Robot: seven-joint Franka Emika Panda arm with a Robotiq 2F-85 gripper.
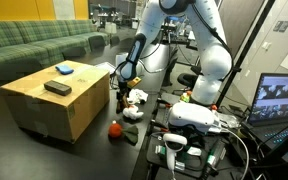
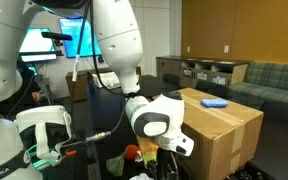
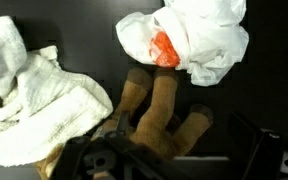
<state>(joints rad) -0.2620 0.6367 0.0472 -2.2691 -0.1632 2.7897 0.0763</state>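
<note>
the fingers (image 1: 122, 92) hang low over a dark tabletop (image 1: 94, 150), just beside a cardboard box (image 1: 49, 105). in the wrist view a brown plush toy (image 3: 156, 112) lies right under them, its lower end running in among the dark gripper parts at the bottom of the frame. the parts are too dark and blurred to tell whether the fingers are spread or pinching it. a crumpled white towel (image 3: 39, 95) lies touching the toy's side, and a white plastic bag (image 3: 189, 40) with something orange (image 3: 162, 48) inside sits just beyond it. in an exterior view a red ball (image 1: 114, 128) rests near the box's corner, apart from the pile.
</note>
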